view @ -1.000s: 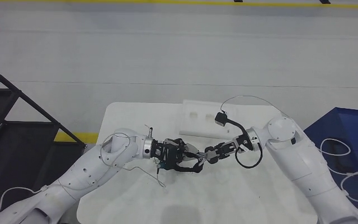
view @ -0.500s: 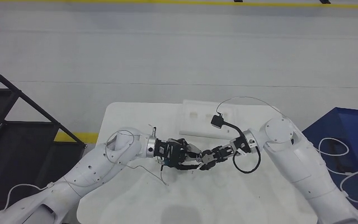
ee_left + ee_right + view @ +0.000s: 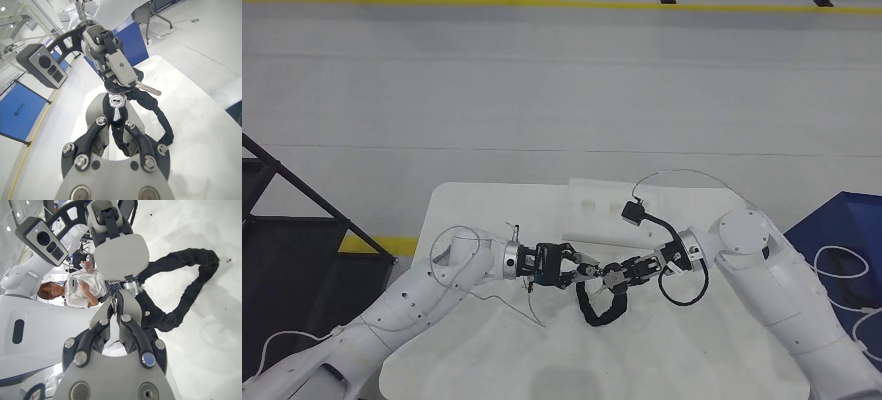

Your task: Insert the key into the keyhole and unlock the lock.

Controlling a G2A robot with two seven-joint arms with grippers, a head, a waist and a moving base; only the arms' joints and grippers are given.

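Note:
My left gripper (image 3: 116,113) is shut on the lock: a silver cylinder (image 3: 117,100) with its keyhole facing the left wrist camera, and a black sleeved cable (image 3: 160,117). The cable hangs in a loop (image 3: 597,300) down to the table between the two arms. Facing it, my right gripper (image 3: 115,298) is shut on the silver head of the key. In the left wrist view the key's silver blade (image 3: 149,89) points sideways just past the cylinder, outside the slot. The grippers (image 3: 577,270) (image 3: 614,275) nearly touch over the table's middle.
The white table (image 3: 702,350) carries a white foam tray (image 3: 592,215) at its far edge. A black rack (image 3: 282,260) stands off the table's left side and a blue panel (image 3: 842,230) off the right.
Both grippers have shifted slightly toward the table's far side. The cable, bunched under the grippers before, now hangs out as an open loop below them.

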